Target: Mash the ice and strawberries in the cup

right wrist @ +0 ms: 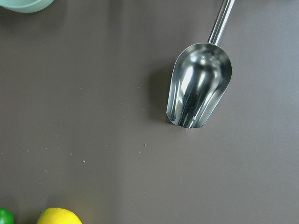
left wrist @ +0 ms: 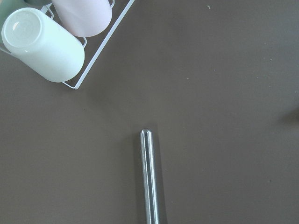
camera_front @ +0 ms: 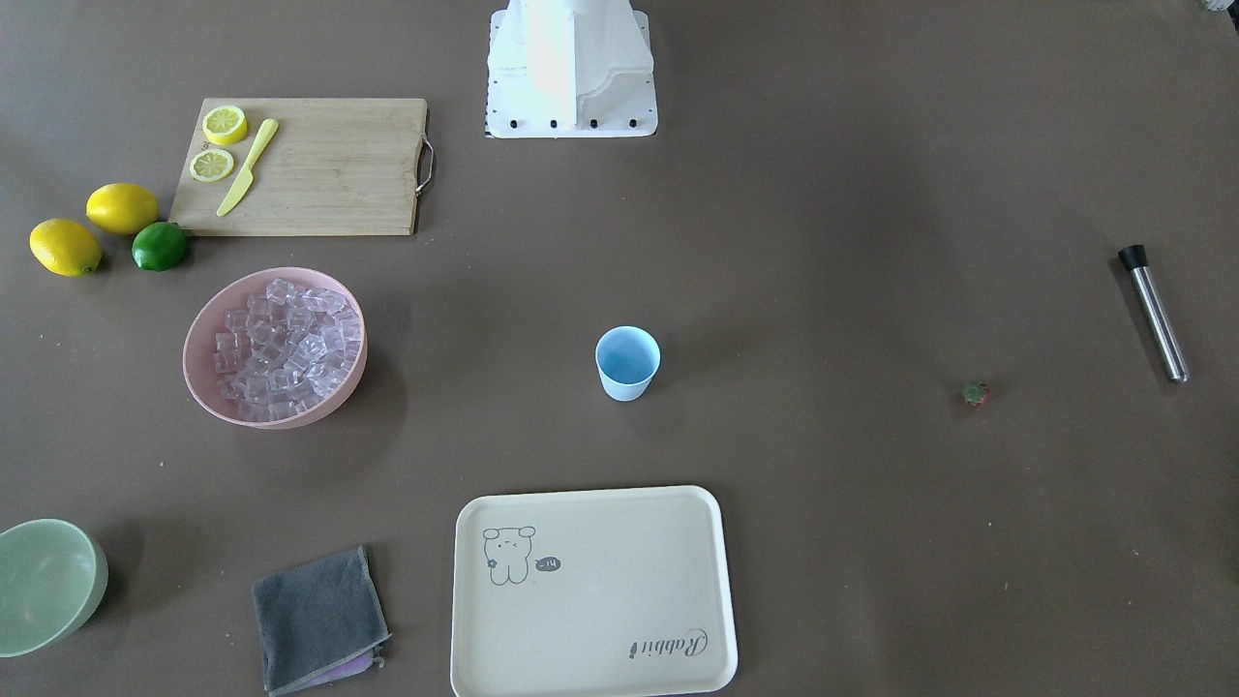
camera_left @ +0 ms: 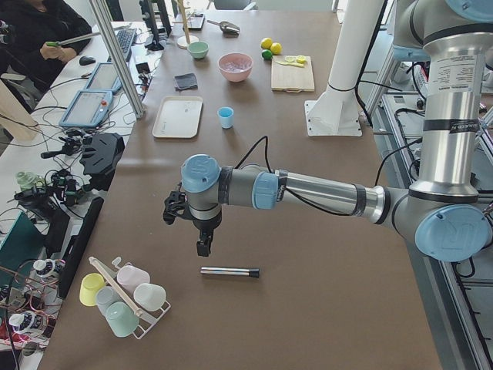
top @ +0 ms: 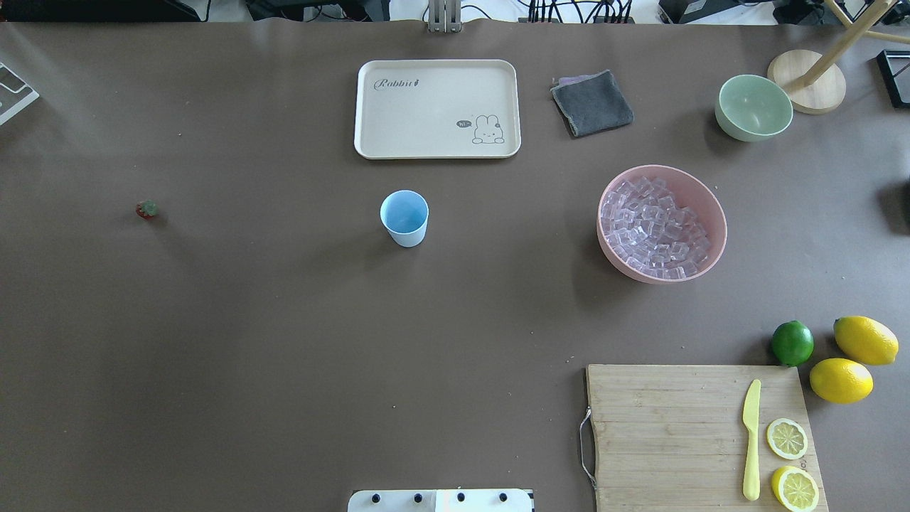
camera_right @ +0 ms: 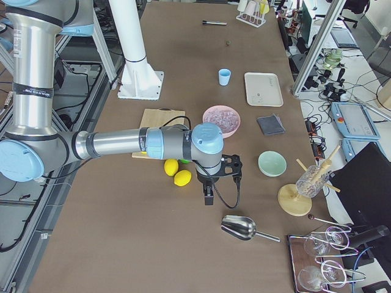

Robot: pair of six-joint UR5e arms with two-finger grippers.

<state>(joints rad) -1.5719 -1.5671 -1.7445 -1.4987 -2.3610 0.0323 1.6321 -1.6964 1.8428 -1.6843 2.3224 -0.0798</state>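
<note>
Hanging over the bench (top: 284, 320) near its left end, my left arm (camera_left: 308, 189) points its jaws down above a steel muddler (left wrist: 149, 177) with a black cap, which lies flat on the brown surface. My wrist camera shows the rod's rounded tip and some pastel cups (left wrist: 44, 44) on a wire rack close by. Whether my left jaws are spread or pressed together I cannot tell, since only the side view catches them. The same goes for my right jaws. My right arm (camera_right: 122, 143) hangs at the bench's other end, jaws pointing down, near a metal scoop (right wrist: 200, 86) that lies hollow side up.

The cup (camera_front: 627, 363) stands upright mid-bench, near the cream tray (camera_front: 600, 600). The ice (camera_front: 286, 344) is heaped in the pink bowl (camera_front: 200, 339) on my right side, well apart from the cup. The strawberry (camera_front: 975, 394) lies on my left side, between the cup and the muddler, touching neither.
</note>
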